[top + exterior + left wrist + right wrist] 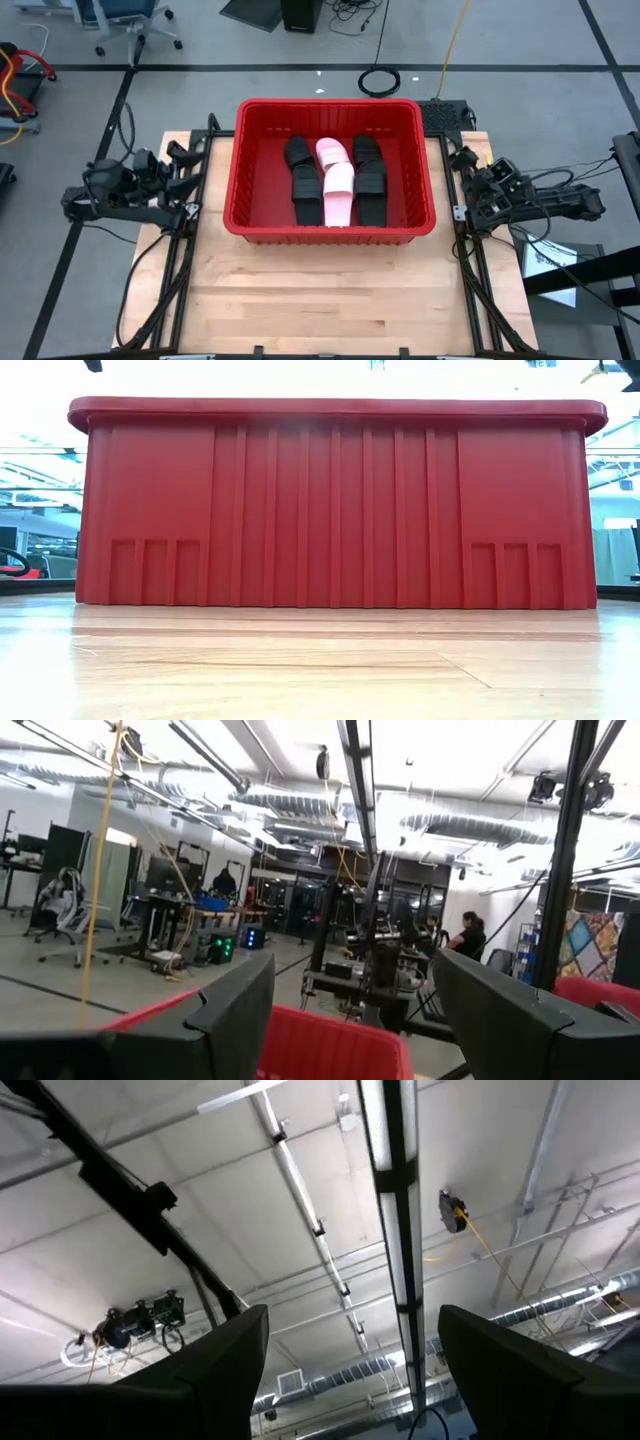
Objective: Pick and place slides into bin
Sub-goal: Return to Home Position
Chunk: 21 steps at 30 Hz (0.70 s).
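Observation:
The red bin [330, 225] stands on the far middle of the wooden table; in the low view its near wall [330, 510] fills the picture. Inside lie several slides: black ones at the left [303, 180], pale pink ones in the middle [337, 182] and black ones at the right [369, 176], resting on the bin's floor. My left gripper [185, 160] [350, 970] stands open beside the bin's left wall, tipped slightly upward over the bin's rim [330, 1040]. My right gripper [470, 165] [350, 1330] stands open beside the bin's right wall, pointing up at the ceiling. Neither holds anything.
Bare wooden table top [320, 290] lies in front of the bin. Dark frame rails [175, 270] [480, 280] run along both table sides. Cables and a chair are on the floor behind. A person [468, 935] sits far off in the room.

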Tool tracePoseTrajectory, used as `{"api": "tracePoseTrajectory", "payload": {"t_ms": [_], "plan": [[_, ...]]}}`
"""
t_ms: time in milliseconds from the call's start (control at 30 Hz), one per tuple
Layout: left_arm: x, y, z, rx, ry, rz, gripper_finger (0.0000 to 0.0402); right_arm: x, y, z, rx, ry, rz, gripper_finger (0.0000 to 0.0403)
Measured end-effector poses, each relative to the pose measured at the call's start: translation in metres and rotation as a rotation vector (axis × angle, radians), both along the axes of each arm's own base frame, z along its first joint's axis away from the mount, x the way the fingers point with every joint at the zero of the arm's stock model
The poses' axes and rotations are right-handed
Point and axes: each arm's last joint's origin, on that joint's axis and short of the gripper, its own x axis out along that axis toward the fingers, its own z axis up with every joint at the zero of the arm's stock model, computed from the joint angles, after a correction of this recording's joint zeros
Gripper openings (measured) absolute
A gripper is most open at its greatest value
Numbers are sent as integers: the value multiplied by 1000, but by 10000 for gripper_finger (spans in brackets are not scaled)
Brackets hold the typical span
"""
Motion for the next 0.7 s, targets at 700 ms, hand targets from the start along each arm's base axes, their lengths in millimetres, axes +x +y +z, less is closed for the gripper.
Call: {"api": "tracePoseTrajectory", "payload": {"t_ms": [700], "plan": [[26, -2, -106, -147, 45, -50, 273, -8, -2, -56, 65, 7, -11, 281]]}}
